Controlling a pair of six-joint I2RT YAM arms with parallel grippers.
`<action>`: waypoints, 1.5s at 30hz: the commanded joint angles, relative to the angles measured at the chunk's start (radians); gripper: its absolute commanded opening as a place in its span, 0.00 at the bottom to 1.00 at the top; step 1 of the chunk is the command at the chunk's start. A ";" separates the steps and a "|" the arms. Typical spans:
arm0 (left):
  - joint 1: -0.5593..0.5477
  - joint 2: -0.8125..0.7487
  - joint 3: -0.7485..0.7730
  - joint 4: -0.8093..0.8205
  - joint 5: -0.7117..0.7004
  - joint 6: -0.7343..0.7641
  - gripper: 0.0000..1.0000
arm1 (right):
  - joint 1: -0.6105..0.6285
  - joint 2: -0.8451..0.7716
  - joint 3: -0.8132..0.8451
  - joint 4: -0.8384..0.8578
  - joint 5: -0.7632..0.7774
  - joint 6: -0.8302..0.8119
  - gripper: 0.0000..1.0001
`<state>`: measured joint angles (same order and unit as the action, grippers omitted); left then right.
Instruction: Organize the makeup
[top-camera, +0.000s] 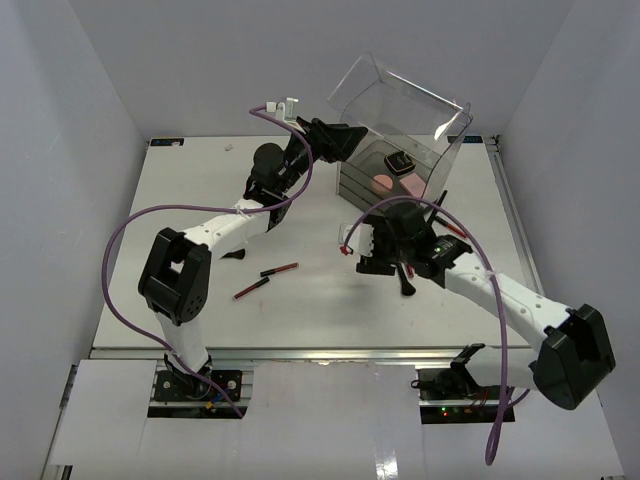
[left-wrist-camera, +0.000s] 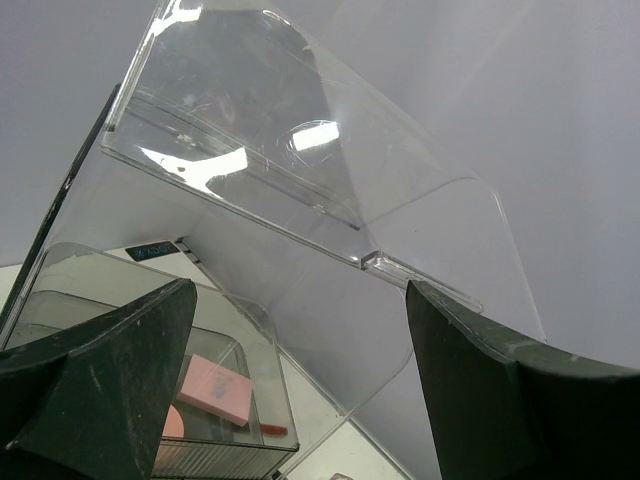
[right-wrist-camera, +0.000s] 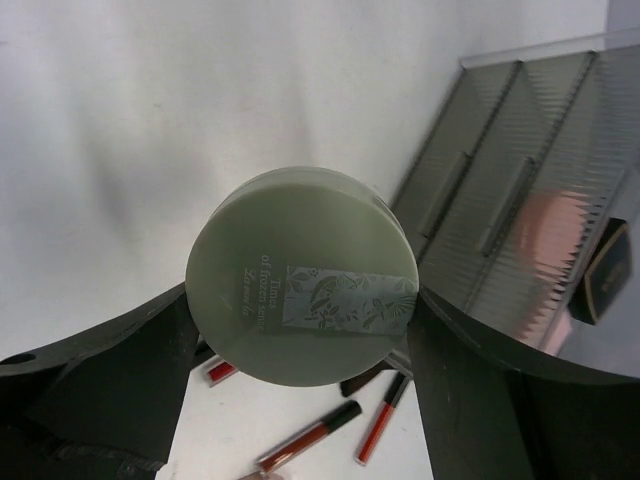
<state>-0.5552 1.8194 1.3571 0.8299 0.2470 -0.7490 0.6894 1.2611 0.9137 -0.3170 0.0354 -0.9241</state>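
My right gripper (right-wrist-camera: 302, 300) is shut on a round pale green compact (right-wrist-camera: 300, 275), held above the table just in front of the clear box (top-camera: 400, 130); in the top view this gripper (top-camera: 360, 247) hides the compact. My left gripper (left-wrist-camera: 300, 290) is open up at the box's raised clear lid (left-wrist-camera: 300, 170), with nothing clamped. Inside the box lie a flat pink square (left-wrist-camera: 213, 388), a round pink compact (top-camera: 380, 181) and a small black compact (top-camera: 402, 163). Two red and black pencils (top-camera: 279, 269) (top-camera: 251, 288) lie on the table left of centre.
Red and black lip pencils (right-wrist-camera: 310, 436) (right-wrist-camera: 383, 418) lie on the table under the right gripper. The box's ribbed drawer fronts (right-wrist-camera: 500, 190) stand right of the held compact. A black piece (top-camera: 232, 255) lies by the left arm. White walls enclose the table.
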 joint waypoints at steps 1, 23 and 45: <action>0.006 -0.055 0.040 -0.003 -0.012 0.004 0.96 | 0.013 0.065 0.095 0.263 0.335 -0.028 0.08; 0.006 -0.042 0.076 -0.017 -0.009 0.003 0.96 | -0.060 0.302 0.216 0.658 0.631 -0.143 0.08; 0.006 -0.048 0.073 -0.020 -0.005 -0.003 0.96 | -0.100 0.343 0.272 0.502 0.603 -0.043 0.90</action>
<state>-0.5552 1.8194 1.3907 0.8014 0.2470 -0.7494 0.5891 1.6390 1.1331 0.2169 0.6687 -1.0169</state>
